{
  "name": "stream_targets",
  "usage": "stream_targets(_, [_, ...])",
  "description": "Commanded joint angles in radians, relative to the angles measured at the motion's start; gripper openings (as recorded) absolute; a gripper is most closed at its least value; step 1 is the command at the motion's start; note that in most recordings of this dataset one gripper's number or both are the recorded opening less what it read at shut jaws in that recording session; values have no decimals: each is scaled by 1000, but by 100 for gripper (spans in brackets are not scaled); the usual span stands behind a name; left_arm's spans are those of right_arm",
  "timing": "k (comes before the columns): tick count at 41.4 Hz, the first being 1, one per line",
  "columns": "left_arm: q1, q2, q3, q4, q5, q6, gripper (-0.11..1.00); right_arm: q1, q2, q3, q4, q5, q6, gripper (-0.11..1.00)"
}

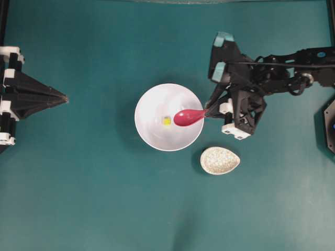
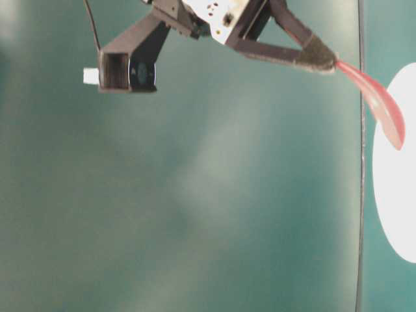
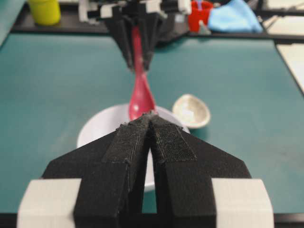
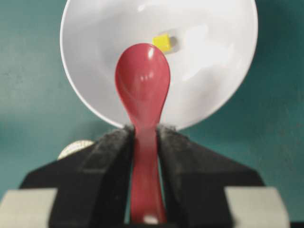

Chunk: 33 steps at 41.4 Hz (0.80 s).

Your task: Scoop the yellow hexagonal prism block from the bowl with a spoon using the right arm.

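The white bowl [image 1: 157, 135] sits mid-table with the tiny yellow hexagonal prism block [image 1: 167, 121] lying on its bottom. My right gripper [image 1: 209, 111] is shut on the handle of the pink-red spoon [image 1: 187, 117], whose scoop hangs over the bowl just right of the block. In the right wrist view the spoon [image 4: 142, 85] points into the bowl [image 4: 209, 57], its tip just short of the block [image 4: 163, 42], and the right gripper [image 4: 145, 135] clamps the handle. My left gripper [image 1: 66, 98] rests shut at the far left, its tips meeting in the left wrist view [image 3: 151, 115].
A small speckled egg-shaped spoon rest [image 1: 220, 160] lies just right of and below the bowl. A yellow cup [image 3: 44, 10], a red object [image 3: 199, 14] and a blue cloth [image 3: 233, 16] sit beyond the table's far edge in the left wrist view.
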Motion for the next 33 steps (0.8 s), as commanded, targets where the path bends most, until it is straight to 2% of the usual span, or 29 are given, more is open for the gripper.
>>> stream_targets(1, [-2, 8, -18, 2, -3, 0, 1, -3, 2, -41, -17, 17, 3, 24])
stream_targets(6, [-2, 8, -18, 3, -3, 0, 1, -3, 21, -66, -41, 58, 5, 24])
stream_targets(11, [-2, 3, -20, 2, -3, 0, 1, -3, 40, -86, -46, 97, 9, 24])
stream_targets(20, [-2, 3, -21, 3, -3, 0, 1, -3, 86, -135, -63, 169, 52, 24])
stream_targets(33, [-2, 3, -21, 3, -2, 0, 1, -3, 141, -163, -140, 212, 123, 24])
